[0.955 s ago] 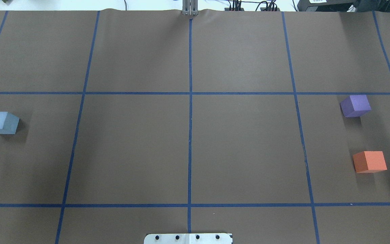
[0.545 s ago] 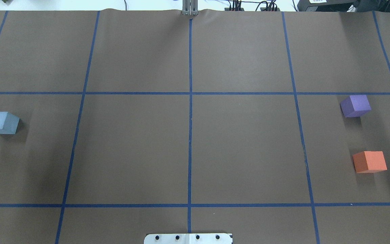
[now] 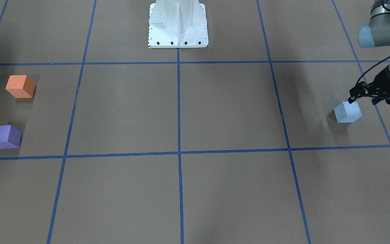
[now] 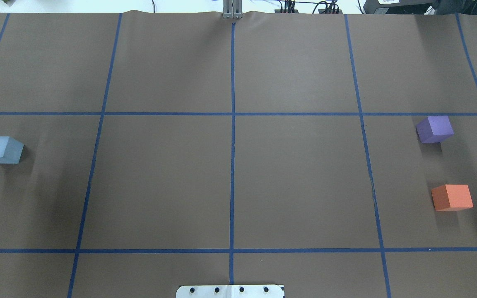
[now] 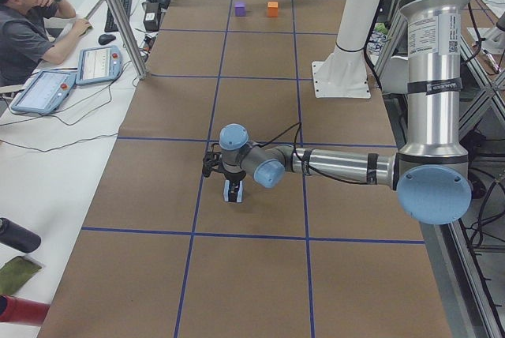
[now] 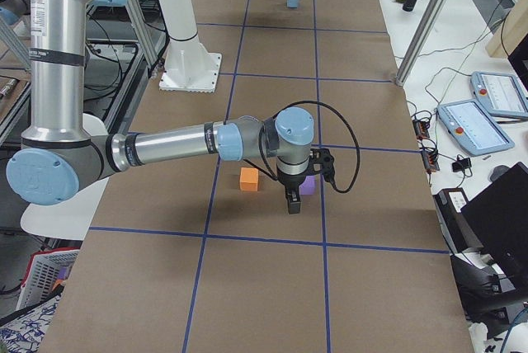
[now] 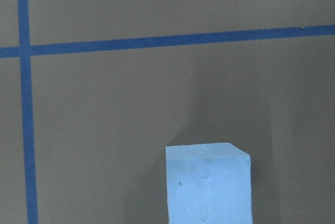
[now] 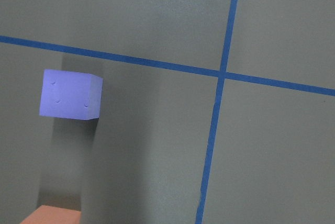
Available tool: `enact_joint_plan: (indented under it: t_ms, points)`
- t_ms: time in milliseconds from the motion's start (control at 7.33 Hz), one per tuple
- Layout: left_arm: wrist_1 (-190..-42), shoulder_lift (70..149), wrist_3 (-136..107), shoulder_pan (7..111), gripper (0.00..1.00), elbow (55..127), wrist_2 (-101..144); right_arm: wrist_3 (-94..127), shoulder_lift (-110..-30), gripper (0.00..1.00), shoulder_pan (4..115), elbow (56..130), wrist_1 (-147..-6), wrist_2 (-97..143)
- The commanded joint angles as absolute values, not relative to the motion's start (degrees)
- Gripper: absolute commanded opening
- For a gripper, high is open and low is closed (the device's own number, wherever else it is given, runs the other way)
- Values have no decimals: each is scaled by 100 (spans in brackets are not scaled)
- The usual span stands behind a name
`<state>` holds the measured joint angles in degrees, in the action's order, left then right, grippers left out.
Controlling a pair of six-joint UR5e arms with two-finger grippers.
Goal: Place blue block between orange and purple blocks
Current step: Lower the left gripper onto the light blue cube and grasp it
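Left gripper point(image 3: 354, 96) hangs open just over the pale blue foam cube point(image 3: 347, 112); I cannot tell whether it touches. Right gripper point(image 6: 293, 204) hovers beside the purple foam cube point(image 3: 4, 136) and orange foam cube point(image 3: 20, 86), its opening unreadable. The blue one sits well apart from that pair.

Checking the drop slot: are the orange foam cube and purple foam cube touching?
Apart. The overhead exterior view shows bare brown table between the purple foam cube and the orange foam cube.
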<state>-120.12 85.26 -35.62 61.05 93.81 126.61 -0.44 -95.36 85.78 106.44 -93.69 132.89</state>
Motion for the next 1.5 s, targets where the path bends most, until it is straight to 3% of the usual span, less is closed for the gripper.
enact_joint_plan:
  t_ms: [0,273,545,818,1091,1364]
  points:
    - [-12050,8656,-3647,5985,100,9151,12542,-44,-9536,100,8578,10644,-9369,13289]
    - [-12198,8902,-3639,5951,99,8739,12542,-44,-9536,100,8578,10644,-9369,13289]
    - [-12410,8991,-3656,5880,71,8552,12542,-44,-9536,100,8578,10644,-9369,13289]
    - [-12410,8983,-3674,5880,55,8691,12594,-44,-9536,100,8578,10644,-9369,13289]
    - [-12053,9026,-3691,5880,53,9190,12665,-44,-9536,100,8578,10644,-9369,13289]
    - [-10764,9769,-4189,5793,53,9859,12656,-53,-9536,100,8578,10644,-9360,13289]
